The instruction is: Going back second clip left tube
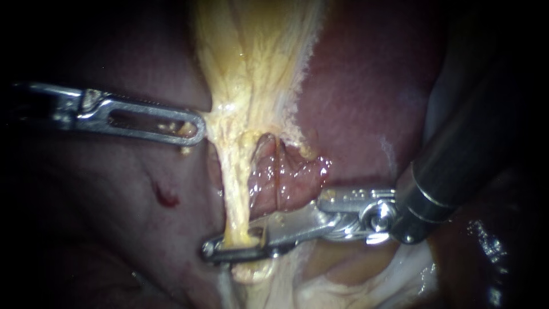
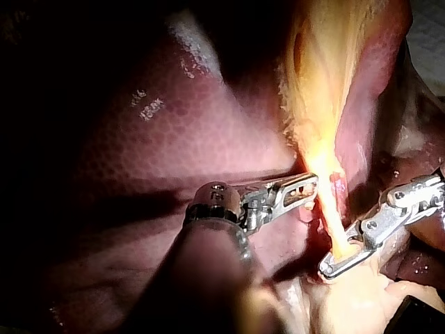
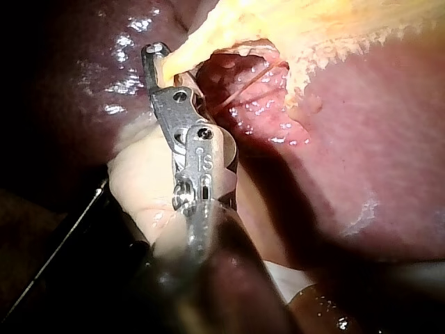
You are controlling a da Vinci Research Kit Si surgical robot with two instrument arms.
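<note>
Endoscope view: nearest, the left tube (image 1: 235, 200), a thin yellow strand, is clamped low down by the right instrument's claw (image 1: 220, 247). Higher up, yellow tissue (image 1: 251, 57) beside the strand's top is pinched by the left instrument's claw (image 1: 198, 128). Behind, dark red liver (image 1: 354, 86) is seen.
</note>
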